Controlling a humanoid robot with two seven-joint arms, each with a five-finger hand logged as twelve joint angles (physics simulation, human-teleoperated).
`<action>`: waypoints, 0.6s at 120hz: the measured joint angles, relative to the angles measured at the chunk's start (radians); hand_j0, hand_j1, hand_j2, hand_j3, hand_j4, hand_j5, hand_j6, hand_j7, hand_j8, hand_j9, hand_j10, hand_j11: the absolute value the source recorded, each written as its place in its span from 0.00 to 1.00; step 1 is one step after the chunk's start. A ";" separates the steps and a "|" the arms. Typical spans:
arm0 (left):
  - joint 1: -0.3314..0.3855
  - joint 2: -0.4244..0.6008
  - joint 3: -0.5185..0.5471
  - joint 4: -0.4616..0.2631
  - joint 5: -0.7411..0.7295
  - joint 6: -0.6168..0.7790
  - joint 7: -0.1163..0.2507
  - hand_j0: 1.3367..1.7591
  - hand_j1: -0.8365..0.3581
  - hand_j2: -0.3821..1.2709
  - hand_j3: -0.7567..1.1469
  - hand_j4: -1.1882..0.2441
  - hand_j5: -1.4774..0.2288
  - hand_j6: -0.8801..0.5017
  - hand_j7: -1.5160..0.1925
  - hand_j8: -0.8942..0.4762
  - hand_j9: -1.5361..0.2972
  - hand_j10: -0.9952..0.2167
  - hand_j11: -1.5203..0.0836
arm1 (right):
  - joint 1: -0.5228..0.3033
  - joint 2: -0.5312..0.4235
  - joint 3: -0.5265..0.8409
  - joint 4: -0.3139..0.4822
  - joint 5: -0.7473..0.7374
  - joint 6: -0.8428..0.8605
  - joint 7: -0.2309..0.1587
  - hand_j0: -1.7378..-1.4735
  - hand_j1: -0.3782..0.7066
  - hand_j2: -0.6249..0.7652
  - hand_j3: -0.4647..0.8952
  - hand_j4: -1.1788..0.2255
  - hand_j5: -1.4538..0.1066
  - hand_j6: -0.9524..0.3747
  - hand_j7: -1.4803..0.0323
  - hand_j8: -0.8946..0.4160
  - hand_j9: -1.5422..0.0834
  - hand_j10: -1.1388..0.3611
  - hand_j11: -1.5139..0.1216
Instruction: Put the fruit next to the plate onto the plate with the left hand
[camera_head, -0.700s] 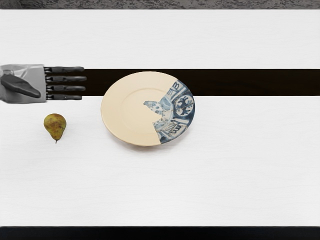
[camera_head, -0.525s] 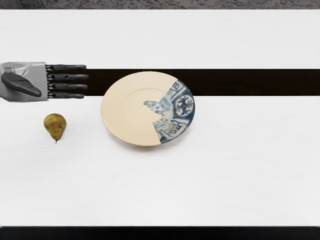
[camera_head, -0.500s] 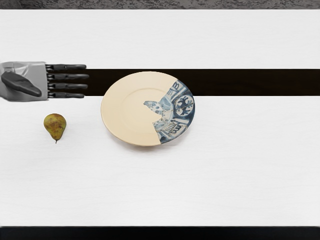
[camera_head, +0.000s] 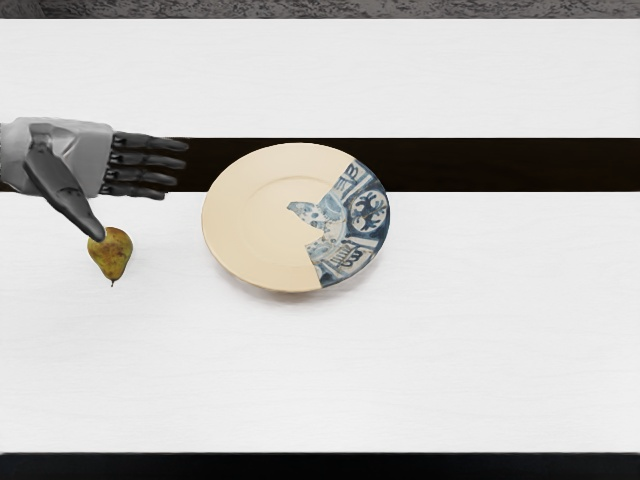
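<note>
- Pear (camera_head: 110, 255) lay on the white table (camera_head: 450, 350), left of the plate (camera_head: 250, 220) and clear of its rim, narrow end toward the near edge.
- The left hand (camera_head: 75, 155) held nothing. Its four fingers (camera_head: 150, 162) reached out flat toward the plate, and the thumb (camera_head: 65, 195) angled down so that its tip met the pear's top. Whether it actually touched could not be told.
- This looked like the reach, with the grasp not yet made. The next move would call for lowering the hand and curling the fingers round the pear against the thumb.
- Bare table lay between pear and plate, so the carry to the right looked open, with only the plate's raised rim to clear.
- A nudge from the thumb might roll the pear.
</note>
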 joint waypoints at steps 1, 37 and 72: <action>0.000 0.000 -0.002 -0.005 0.016 0.000 0.000 0.76 0.97 0.23 0.40 0.82 0.85 0.62 0.87 0.64 0.82 0.81 0.93 | 0.000 0.000 0.000 0.000 0.000 0.000 0.000 0.30 0.03 0.45 0.34 0.84 0.93 0.72 0.98 0.68 0.95 0.76 0.93; 0.014 -0.017 -0.018 -0.164 0.586 0.185 0.000 0.76 0.97 0.23 0.40 0.81 0.85 0.62 0.87 0.63 0.82 0.80 0.93 | 0.001 0.000 0.000 0.000 0.000 0.000 0.000 0.30 0.03 0.45 0.34 0.84 0.93 0.72 0.98 0.68 0.95 0.76 0.93; 0.181 -0.139 0.029 -0.248 1.018 0.535 0.000 0.76 0.97 0.24 0.40 0.81 0.84 0.61 0.87 0.63 0.82 0.79 0.92 | 0.002 0.000 0.000 0.000 0.000 -0.001 0.000 0.30 0.03 0.45 0.34 0.84 0.93 0.72 0.98 0.68 0.95 0.76 0.93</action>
